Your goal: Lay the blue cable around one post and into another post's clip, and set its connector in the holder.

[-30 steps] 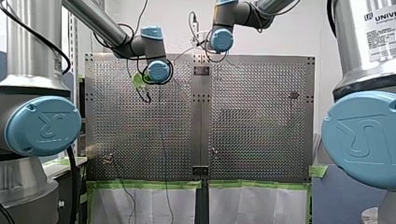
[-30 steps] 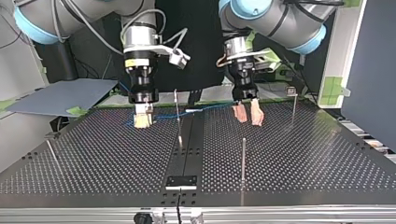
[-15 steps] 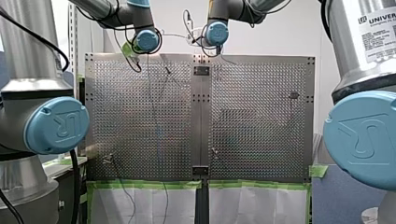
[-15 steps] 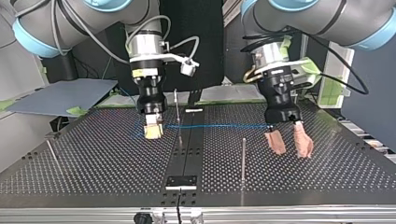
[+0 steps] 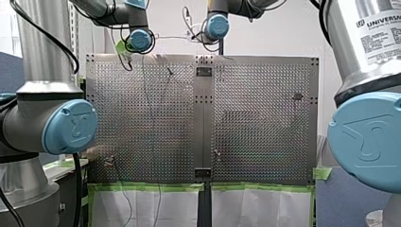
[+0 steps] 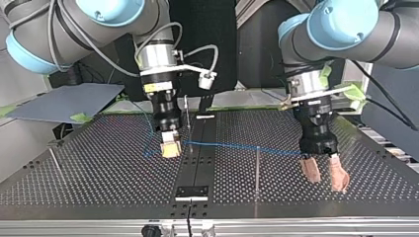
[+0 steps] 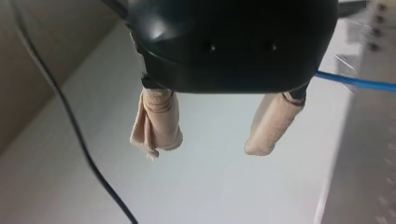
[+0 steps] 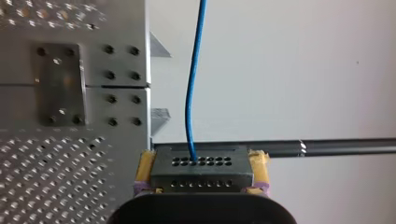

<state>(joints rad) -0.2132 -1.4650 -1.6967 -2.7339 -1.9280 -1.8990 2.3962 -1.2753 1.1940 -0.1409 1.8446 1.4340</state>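
Blue cable point(image 6: 237, 146) is stretching low over the perforated table point(image 6: 99, 182). In the top view it is running from my right gripper point(image 6: 171, 152) across the middle strip to just beside my left gripper point(image 6: 327, 181). My left gripper is hanging with its beige fingers point(image 7: 156, 122) spread wide and nothing between them. The cable is going past its side, and I cannot tell if it is touching. Between the two grippers the cable is crossing the top of a thin upright post point(image 6: 257, 170); on which side, I cannot tell. My right gripper is clamping the grey connector point(image 8: 201, 173) between its yellow pads point(image 8: 145, 164), with the cable coming out of the connector's face.
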